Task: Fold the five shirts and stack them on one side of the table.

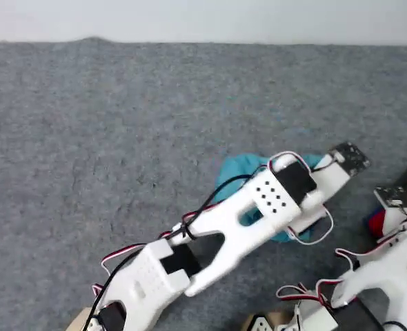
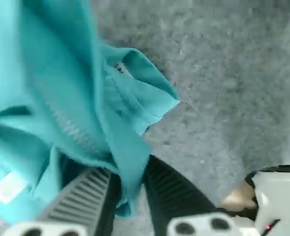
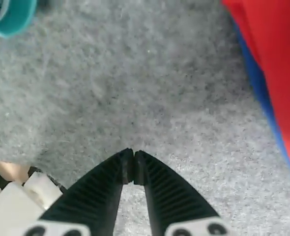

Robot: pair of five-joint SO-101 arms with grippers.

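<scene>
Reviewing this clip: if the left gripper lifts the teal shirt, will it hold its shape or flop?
Probably flop: the teal shirt bunches in soft folds where the left gripper pinches it, so it would likely sag and unfold. The cloth looks thin, so it is probably light. Pushed over the fuzzy grey table, it would likely bunch up rather than slide.

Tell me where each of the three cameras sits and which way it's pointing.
High view: fixed above the grey table, looking down; the left arm, over the teal shirt, and the right arm show.
Left wrist view: on the left arm's wrist, looking along its left gripper, shut on the teal shirt.
Right wrist view: on the right arm's wrist, looking past the shut right gripper at the table beside a red shirt.
Shared: high and left wrist views both show the teal shirt.
</scene>
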